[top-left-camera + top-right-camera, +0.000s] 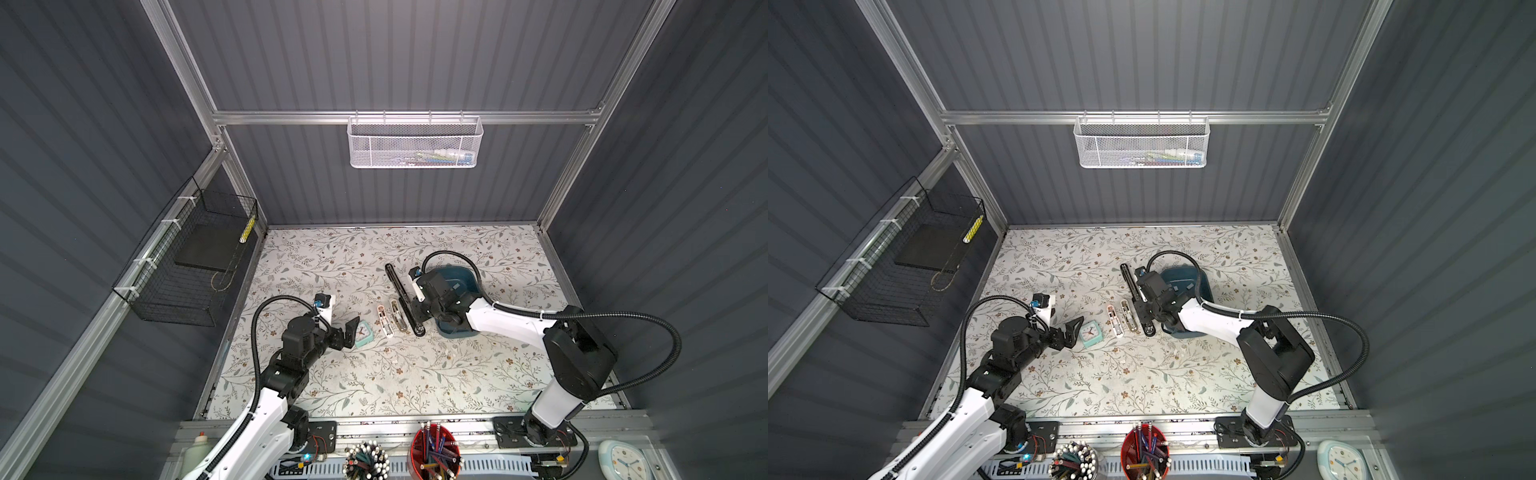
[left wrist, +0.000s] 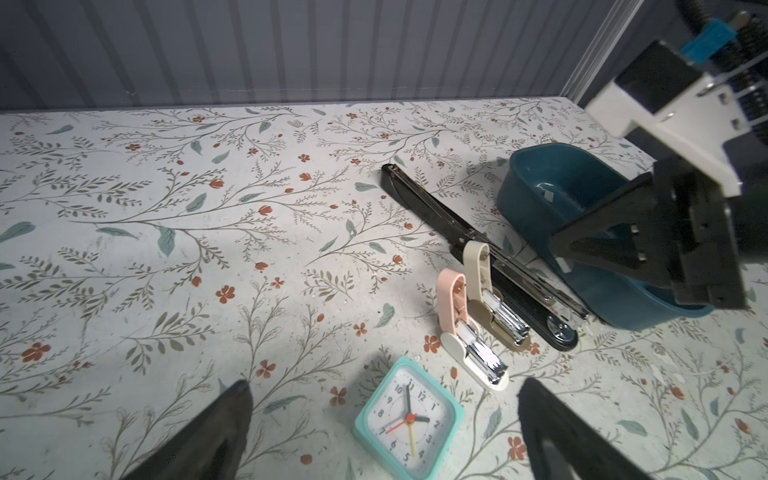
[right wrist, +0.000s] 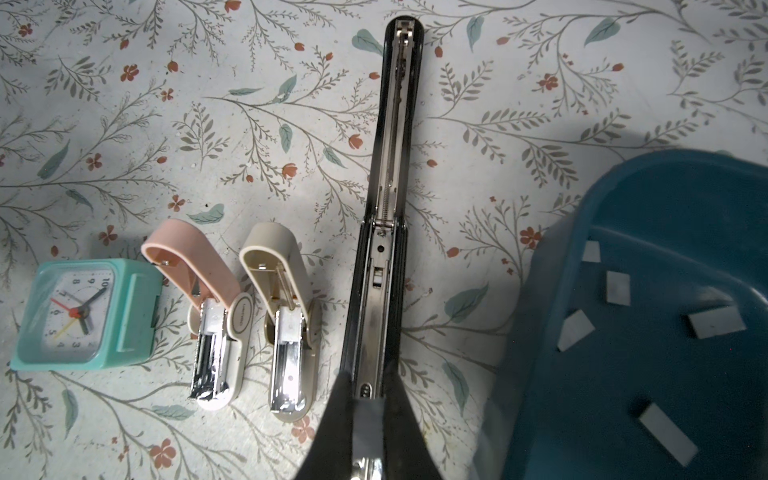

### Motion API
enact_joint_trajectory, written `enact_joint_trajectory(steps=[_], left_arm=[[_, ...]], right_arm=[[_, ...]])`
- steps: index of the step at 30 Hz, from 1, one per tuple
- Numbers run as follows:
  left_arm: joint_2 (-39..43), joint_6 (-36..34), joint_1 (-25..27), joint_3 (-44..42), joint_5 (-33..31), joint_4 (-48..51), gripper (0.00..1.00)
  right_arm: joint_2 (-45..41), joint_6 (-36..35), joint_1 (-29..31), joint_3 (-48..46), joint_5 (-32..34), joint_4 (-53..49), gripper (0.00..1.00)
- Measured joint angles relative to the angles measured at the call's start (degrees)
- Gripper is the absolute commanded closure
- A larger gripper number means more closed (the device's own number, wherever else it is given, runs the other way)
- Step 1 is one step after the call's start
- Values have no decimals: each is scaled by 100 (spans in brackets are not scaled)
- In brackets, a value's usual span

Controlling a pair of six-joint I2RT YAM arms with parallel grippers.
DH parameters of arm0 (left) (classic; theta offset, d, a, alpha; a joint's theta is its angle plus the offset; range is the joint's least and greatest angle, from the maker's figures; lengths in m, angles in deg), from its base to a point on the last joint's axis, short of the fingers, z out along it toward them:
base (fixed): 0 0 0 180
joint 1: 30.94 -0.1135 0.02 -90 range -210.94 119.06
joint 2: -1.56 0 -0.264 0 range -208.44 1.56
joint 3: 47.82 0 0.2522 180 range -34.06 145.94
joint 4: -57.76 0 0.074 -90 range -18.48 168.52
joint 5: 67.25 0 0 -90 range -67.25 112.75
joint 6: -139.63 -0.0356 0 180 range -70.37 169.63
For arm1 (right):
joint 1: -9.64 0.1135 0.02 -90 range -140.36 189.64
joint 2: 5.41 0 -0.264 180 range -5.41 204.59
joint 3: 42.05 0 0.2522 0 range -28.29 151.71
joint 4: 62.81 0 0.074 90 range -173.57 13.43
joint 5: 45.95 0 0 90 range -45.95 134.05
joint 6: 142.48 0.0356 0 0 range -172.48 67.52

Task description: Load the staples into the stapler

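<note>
Five staple strips, flat grey metal rectangles with a dull sheen, lie scattered and apart on the smooth floor of a teal plastic tub with rounded corners. One more grey strip of the same kind is pinched between the tapered black fingers of the right tool. Its jaws are closed on the strip right above the near end of the black long-reach stapler.

That stapler lies opened out flat on the tabletop, a long slim bar with its bright steel channel and thin spring facing up. In both top views the tub sits at 3 o'clock of the stapler, just beside it and partly hidden by the right arm's wrist.

At 9 o'clock of the stapler's near half, two small staplers lie side by side, parallel to it. A beige stapler is just beside it, then a pink stapler. Each has its rounded plastic lid hinged up and a shiny chrome magazine exposed.

Further toward 9 o'clock a square mint-green alarm clock lies face up, with rounded corners, a white dial and a red second hand. The left tool hangs at 9 o'clock of the clock, its dark jaws spread wide apart and holding nothing.

The tabletop is covered in a matt pale sheet printed with grey twigs, teal leaves and small rust-red flowers.
</note>
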Motion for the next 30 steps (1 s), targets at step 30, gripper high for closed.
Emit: enact_joint_trajectory(steps=[30], left_arm=[[-286,-92,0,0,444,-190,0]], right_arm=[[367,4,0,7,-83,111,96]])
